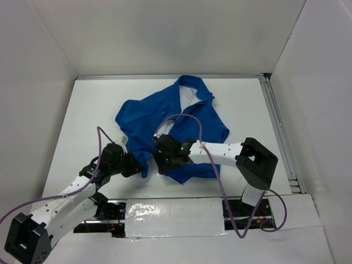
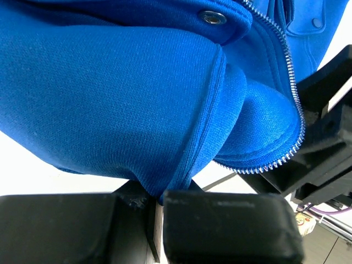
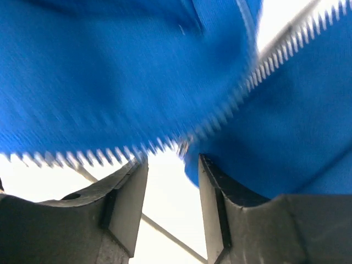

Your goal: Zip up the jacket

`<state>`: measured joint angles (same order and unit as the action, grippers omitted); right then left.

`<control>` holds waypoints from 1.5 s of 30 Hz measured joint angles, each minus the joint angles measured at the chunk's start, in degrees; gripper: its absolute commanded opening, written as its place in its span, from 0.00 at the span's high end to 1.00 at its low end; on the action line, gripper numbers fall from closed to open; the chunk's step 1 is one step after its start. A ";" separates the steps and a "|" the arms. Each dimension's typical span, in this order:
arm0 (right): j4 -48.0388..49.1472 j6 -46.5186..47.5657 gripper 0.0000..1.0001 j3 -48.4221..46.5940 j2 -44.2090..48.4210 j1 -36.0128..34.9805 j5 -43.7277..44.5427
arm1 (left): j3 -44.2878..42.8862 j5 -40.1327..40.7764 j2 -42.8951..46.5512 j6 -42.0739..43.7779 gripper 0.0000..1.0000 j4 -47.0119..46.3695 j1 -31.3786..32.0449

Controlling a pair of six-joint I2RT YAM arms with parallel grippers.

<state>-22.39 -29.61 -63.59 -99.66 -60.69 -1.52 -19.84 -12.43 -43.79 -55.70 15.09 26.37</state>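
Blue jacket [image 1: 170, 124] crumpled on desk [image 1: 82, 126]; soft, light, floppy. Left hand [image 2: 157, 206] pinching jacket's bottom hem. Right hand [image 3: 173, 181] spread just under zipper teeth [image 3: 220, 113]. Likely grip: slider, hem taut.

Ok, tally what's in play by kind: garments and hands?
Jacket: 1, blue
Hands: 2, the left hand shut on its edge, the right hand open just below the zipper
Total: 3

You're working in a lab cell: white walls [image 1: 38, 66] are boxing in the table [image 1: 82, 126], metal rail [image 1: 278, 129] running alongside.
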 measured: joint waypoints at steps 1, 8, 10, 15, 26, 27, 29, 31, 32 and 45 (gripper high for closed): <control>-0.11 -0.48 0.46 0.87 0.90 0.00 0.07 | 0.00 -0.02 0.00 -0.02 1.00 -0.02 0.00; -2.25 -6.34 0.47 2.32 5.49 -0.09 4.70 | 0.00 -0.13 0.04 -0.13 1.00 -0.07 0.00; -2.27 -7.91 0.47 2.67 5.40 -0.11 5.53 | 0.00 -0.31 0.07 -0.13 1.00 -0.07 0.00; -2.47 -10.54 0.54 2.75 2.51 -0.17 8.85 | 0.00 -0.63 0.07 -0.11 1.00 -0.07 -0.02; -1.97 -11.50 0.58 0.11 -4.09 -0.20 11.19 | 0.04 -1.01 0.09 -0.07 1.00 -0.07 -0.04; -2.16 -11.50 0.58 -0.28 -4.46 -0.20 11.21 | 0.04 -1.01 0.09 -0.09 1.00 -0.07 -0.04; -3.08 -11.58 0.61 -1.25 -5.22 -0.22 11.45 | 0.04 -1.01 0.09 -0.09 1.00 -0.04 -0.04; -4.07 -11.69 0.70 -2.40 -6.08 -0.28 11.98 | 0.04 -0.96 0.07 -0.09 1.00 -0.04 -0.04; -4.63 -11.80 0.72 -2.99 -6.58 -0.31 12.48 | 0.04 -0.96 0.07 -0.09 1.00 -0.04 -0.04; -1.88 -11.50 1.00 -0.31 -4.63 -0.96 14.43 | 0.02 0.15 0.07 -0.15 1.00 1.29 -0.07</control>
<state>-24.27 -41.10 -63.90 -104.29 -61.65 12.91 -19.81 -12.27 -43.72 -55.86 16.38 26.30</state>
